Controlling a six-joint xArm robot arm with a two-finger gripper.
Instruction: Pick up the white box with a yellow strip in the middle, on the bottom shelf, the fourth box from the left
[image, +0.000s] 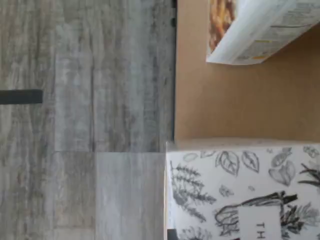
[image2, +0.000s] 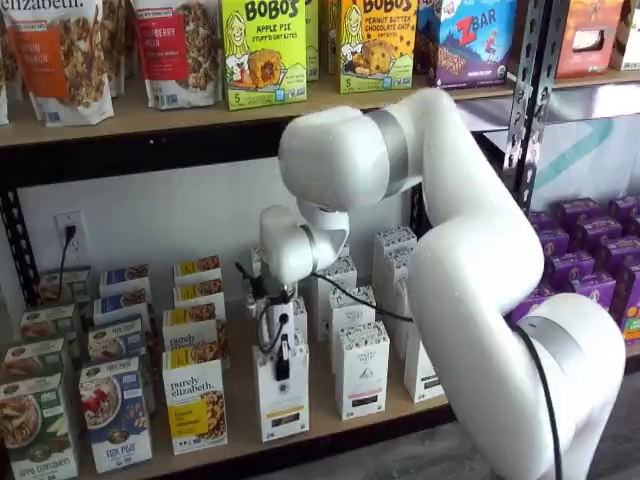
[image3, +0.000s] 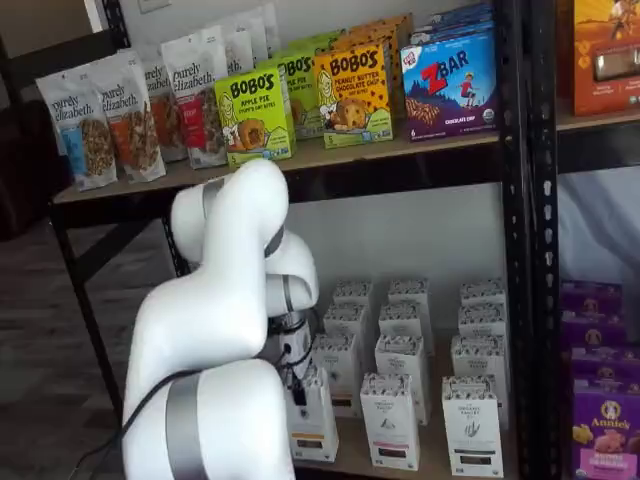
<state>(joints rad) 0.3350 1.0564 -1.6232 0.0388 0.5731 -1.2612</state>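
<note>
The white box (image2: 283, 400) with a yellowish strip low on its front stands at the front of the bottom shelf (image2: 330, 422). It also shows in a shelf view (image3: 313, 428). My gripper (image2: 283, 368) hangs at the top of this box. One black finger lies down over its front face, and the other is hidden behind it. In a shelf view the gripper (image3: 299, 393) sits just above the same box. The wrist view shows the box's top (image: 240, 192) with dark leaf drawings, at the edge of the tan shelf board (image: 225, 105).
Similar white cartons with dark strips (image2: 361, 372) stand to the right and behind. A yellow-and-white granola box (image2: 195, 402) stands to the left; its corner shows in the wrist view (image: 260, 30). Black uprights (image3: 515, 250) frame the rack. Grey floor (image: 90, 120) lies below.
</note>
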